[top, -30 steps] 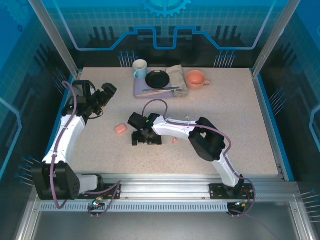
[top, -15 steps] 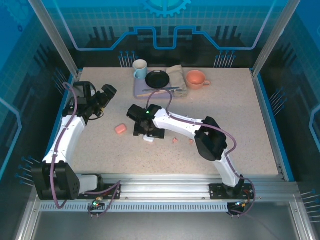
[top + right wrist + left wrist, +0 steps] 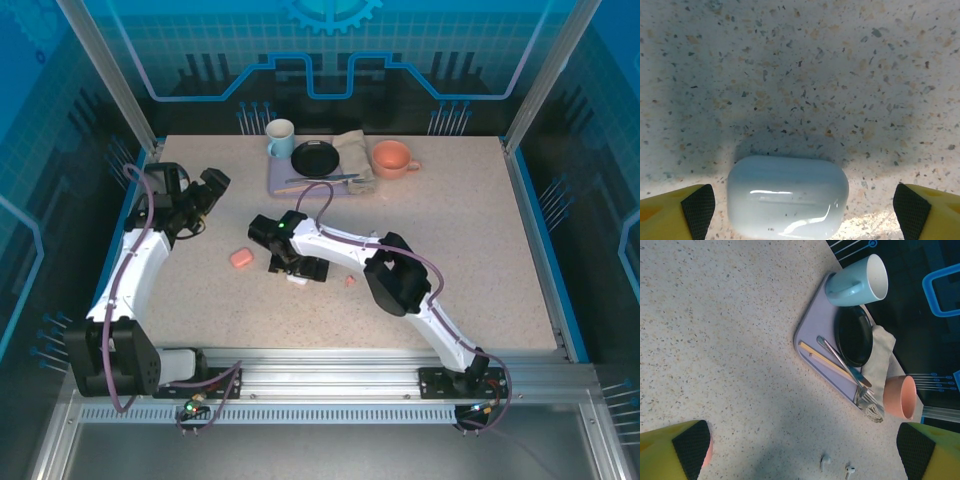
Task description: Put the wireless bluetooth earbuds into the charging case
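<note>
**Two hands open, nothing gripped**

Right hand [image 3: 800, 212] is low over the centre-left of the desk [image 3: 470, 230], fingers [image 3: 677, 210] spread wide. The white charging case [image 3: 787, 196] sits in the gap between them, flat on the desk with its lid closed. No pad contact visible.

Left hand [image 3: 802, 455] is also wide open at the left side of the desk, holding nothing.

- White earbuds [image 3: 825, 461]: two, loose on the desk, close together, seen from the left wrist, nearer than the tray.
- Salmon-pink earbud [image 3: 350, 281]: one visible on the desk, just right of the right hand.
- Pink charging case [image 3: 240, 257]: closed, just left of the right hand.
- Lavender tray [image 3: 812, 335], far centre: pale blue mug [image 3: 857, 280], black plate [image 3: 854, 336], chopsticks [image 3: 827, 361].
- At the tray's right end: beige cloth [image 3: 880, 360], then the pink mug [image 3: 900, 396].
</note>
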You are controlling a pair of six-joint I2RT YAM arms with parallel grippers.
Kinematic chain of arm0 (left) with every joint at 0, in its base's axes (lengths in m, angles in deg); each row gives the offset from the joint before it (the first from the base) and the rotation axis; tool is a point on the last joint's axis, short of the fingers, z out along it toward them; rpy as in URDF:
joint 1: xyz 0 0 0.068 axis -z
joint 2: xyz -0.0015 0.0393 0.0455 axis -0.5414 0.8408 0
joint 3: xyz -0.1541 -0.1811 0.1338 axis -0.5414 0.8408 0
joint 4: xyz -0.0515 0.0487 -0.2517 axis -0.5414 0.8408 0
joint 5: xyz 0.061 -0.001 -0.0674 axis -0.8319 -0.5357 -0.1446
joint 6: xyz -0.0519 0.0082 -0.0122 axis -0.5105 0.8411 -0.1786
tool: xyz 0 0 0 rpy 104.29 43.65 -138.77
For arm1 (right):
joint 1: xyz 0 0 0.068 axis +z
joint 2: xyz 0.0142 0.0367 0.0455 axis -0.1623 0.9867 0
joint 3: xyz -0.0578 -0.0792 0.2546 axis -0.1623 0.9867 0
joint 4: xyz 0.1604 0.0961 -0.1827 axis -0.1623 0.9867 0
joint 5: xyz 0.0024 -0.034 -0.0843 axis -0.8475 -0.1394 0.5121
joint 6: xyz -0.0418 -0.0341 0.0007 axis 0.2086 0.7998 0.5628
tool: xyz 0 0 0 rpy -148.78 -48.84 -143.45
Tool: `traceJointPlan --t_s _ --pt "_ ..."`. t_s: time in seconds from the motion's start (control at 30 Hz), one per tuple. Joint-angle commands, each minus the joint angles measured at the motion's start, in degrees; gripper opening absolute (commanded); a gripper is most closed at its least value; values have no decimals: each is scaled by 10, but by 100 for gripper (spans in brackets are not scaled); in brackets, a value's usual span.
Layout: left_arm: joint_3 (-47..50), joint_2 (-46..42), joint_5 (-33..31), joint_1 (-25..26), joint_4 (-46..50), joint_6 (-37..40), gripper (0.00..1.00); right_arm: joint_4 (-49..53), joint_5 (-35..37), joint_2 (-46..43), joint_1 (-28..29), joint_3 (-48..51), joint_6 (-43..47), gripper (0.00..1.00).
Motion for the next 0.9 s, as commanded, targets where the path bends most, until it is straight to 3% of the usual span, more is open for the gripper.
traceJointPlan --t_s 0.0,0.87 --pt "9 6 8 -11 -11 -7 99 14 0 14 -5 -17 -7 95" --pt "15 11 17 -15 -23 -5 99 -20 -32 36 -11 -14 -6 80"
